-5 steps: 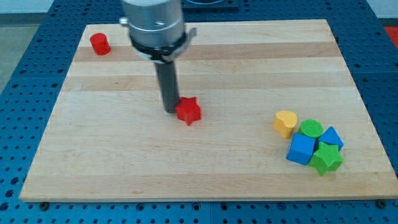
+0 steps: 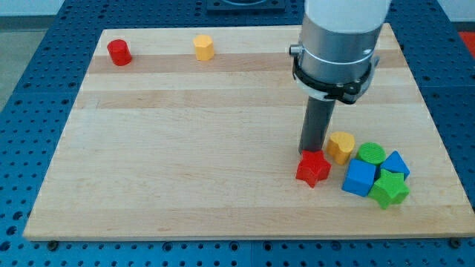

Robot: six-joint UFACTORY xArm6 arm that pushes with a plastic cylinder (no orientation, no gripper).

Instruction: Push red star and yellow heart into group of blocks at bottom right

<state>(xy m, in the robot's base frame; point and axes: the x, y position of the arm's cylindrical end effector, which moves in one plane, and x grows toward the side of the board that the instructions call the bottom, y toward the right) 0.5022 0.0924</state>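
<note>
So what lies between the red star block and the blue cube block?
Nothing: in the camera view the red star block and blue cube block are separated by bare wooden board. The yellow heart block sits above that gap, my tip beside it.

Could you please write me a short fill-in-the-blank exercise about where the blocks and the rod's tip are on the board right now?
1. My tip stands just above the red ____.
2. The yellow heart lies to the view's ____ of my tip.
3. The yellow hexagon block sits near the view's ____ edge.
4. The red cylinder sits in the board's top ____ corner.

Missing words: star; right; top; left
</note>
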